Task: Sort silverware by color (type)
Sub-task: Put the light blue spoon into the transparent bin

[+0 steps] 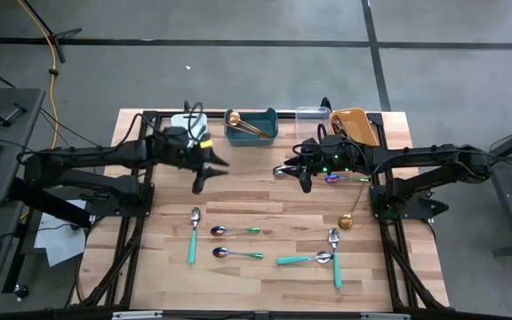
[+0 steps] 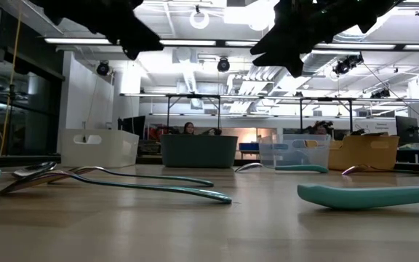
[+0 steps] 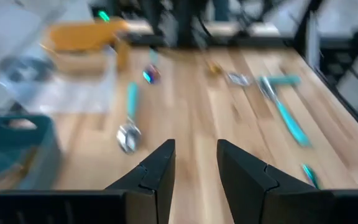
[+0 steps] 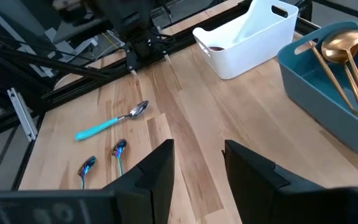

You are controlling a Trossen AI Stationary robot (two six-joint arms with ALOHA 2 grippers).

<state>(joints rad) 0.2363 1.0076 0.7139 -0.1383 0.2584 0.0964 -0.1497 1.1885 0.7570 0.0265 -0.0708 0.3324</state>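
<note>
Both the left end effector (image 1: 210,173) and the right end effector (image 1: 299,176) hover spread and empty near the tabletop's far edge; the silverware (image 1: 238,254) lies mostly toward the near edge, probably light, stiff, slippery; best pinched mid-handle.

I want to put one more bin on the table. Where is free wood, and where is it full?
Free wood: the middle strip between the left gripper and right gripper, below the teal bin; also the front left corner, left of the teal-handled spoon. Crowded: the front middle and right, where spoons and a gold spoon lie.
</note>
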